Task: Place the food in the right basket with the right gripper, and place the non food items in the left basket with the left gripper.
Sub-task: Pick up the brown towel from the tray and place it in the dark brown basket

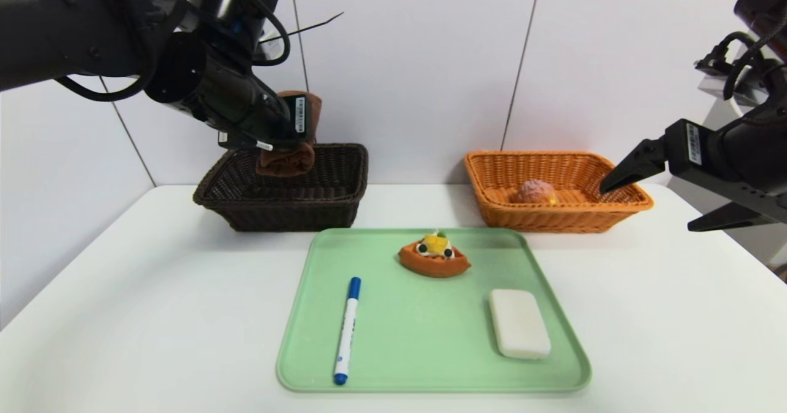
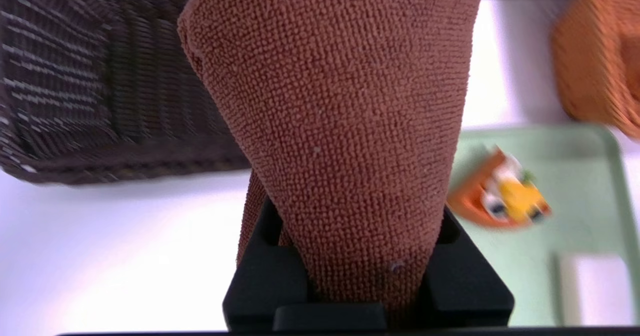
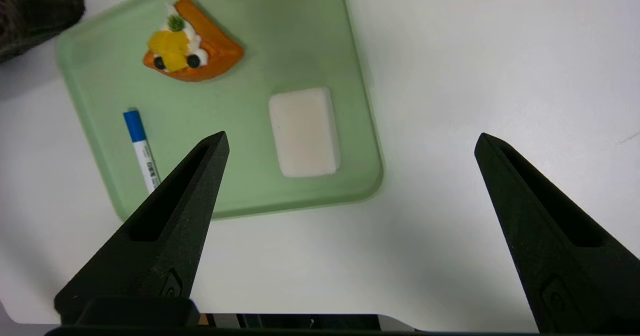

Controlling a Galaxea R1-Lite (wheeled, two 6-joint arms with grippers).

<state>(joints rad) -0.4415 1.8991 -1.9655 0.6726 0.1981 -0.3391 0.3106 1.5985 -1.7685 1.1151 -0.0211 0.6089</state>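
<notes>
Above the dark brown basket (image 1: 283,187), left gripper (image 1: 284,149) clamps the rolled brown towel (image 1: 288,158). Right gripper (image 1: 652,201) hangs spread wide beside the orange basket (image 1: 556,216), puff bun (image 1: 535,191) inside. Fruit tart (image 1: 434,256), marker (image 1: 347,329), white bar (image 1: 519,322) lie apart on the green tray (image 1: 424,364).

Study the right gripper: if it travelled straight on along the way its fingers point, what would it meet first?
The right gripper, open and empty, points down at bare white table just beside the green tray. Probably the table first, though depth is unclear.
</notes>
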